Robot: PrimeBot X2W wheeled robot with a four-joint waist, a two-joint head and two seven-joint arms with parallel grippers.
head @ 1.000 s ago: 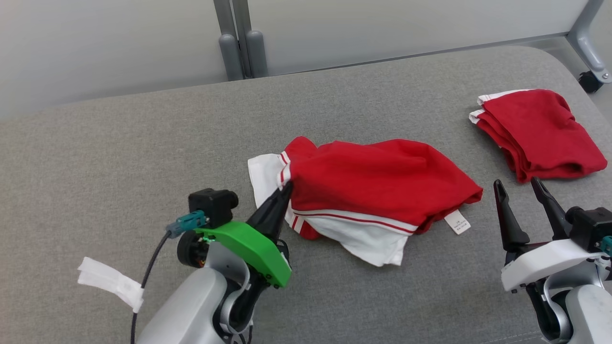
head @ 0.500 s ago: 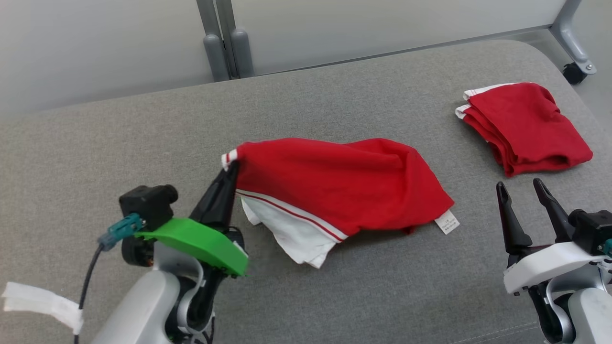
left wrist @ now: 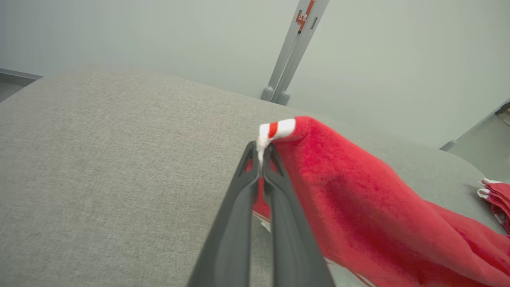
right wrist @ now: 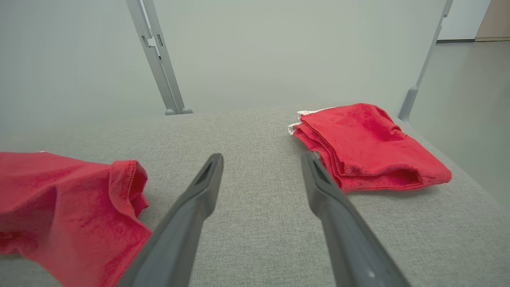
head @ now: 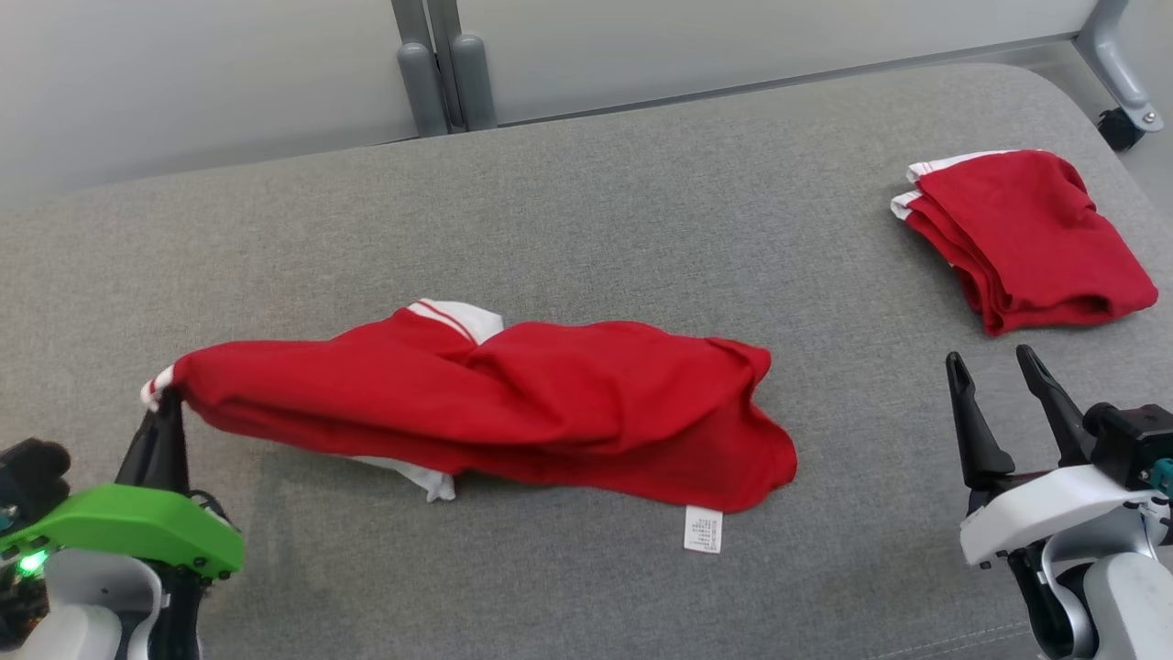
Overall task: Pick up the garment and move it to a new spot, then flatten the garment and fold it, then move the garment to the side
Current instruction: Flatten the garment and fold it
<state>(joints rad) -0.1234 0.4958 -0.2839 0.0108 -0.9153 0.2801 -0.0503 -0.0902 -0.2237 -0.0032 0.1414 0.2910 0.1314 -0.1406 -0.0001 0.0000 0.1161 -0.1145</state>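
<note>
The garment [head: 513,403] is red with white striped trim, stretched long across the middle of the grey padded table [head: 641,183]. My left gripper [head: 165,412] at the lower left is shut on the garment's white-and-red cuff, lifting that end off the surface; the left wrist view shows the cuff [left wrist: 277,129] pinched at my left gripper's [left wrist: 261,153] tips, with the garment [left wrist: 358,199] trailing right. A white label [head: 703,530] hangs at its near edge. My right gripper [head: 994,367] stands open at the lower right, apart from the garment [right wrist: 71,199]; my right gripper [right wrist: 261,163] holds nothing.
A second red garment, folded [head: 1026,238], lies at the table's far right [right wrist: 366,147]. Grey frame posts [head: 444,64] stand behind the table, and a caster wheel [head: 1120,128] shows at the top right. The table's right edge curves down near the folded pile.
My left gripper has pulled the cuff far to the left, drawing the bunched garment out long. The head camera shifted slightly. The right gripper has stayed put.
</note>
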